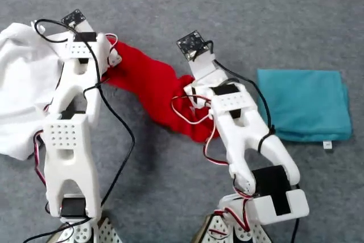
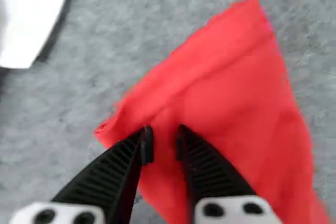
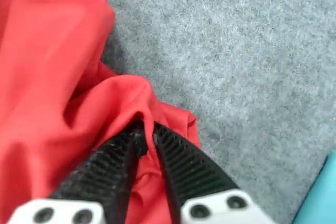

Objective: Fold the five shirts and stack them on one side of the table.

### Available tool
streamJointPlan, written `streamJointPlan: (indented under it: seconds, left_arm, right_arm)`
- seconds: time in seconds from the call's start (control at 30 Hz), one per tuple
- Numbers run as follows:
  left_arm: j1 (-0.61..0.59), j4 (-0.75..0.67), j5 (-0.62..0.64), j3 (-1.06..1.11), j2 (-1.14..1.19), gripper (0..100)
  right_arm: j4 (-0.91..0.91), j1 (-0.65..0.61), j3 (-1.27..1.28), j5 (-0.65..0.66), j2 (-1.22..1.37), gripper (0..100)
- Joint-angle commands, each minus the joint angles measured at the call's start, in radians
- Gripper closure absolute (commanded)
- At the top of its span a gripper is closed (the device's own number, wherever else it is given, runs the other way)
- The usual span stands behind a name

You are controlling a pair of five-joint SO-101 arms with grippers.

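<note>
Holding the red shirt (image 1: 151, 86) in my right gripper, left gripper (image 2: 160, 142) still closing at a fabric edge; then I should pull evenly, lifting both ends together.

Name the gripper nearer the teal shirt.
Right. The right gripper grips the red shirt at its end toward the teal shirt; the left gripper is closing at the opposite end, by the white shirt.

We find the left gripper (image 2: 164, 140) closing at the edge of the red shirt (image 2: 231, 93) over the grey table (image 2: 131, 19), with a white shirt (image 2: 29, 14) lying apart.
</note>
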Motion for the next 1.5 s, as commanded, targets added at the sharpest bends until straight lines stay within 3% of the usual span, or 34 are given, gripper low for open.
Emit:
streamJointPlan:
  seconds: [0.0,0.47,0.87,1.13,1.47]
  left_arm:
    - [-0.006,0.114,0.0,-0.08,0.015,97]
    - [-0.057,0.456,-0.061,-0.279,0.015,98]
    - [-0.149,0.485,-0.109,-0.02,-0.01,98]
    - [-0.133,0.44,-0.169,0.284,-0.272,98]
    - [-0.129,0.086,-0.278,1.054,-0.743,98]
  right_arm:
    - [-0.025,0.022,-0.002,-0.009,-0.044,99.0]
    - [-0.025,0.048,-0.002,-0.009,-0.044,99.0]
    - [-0.025,0.054,-0.004,-0.009,-0.044,99.0]
    - [-0.025,0.054,-0.004,-0.008,-0.044,99.0]
    - [-0.025,0.054,-0.004,-0.006,-0.042,99.0]
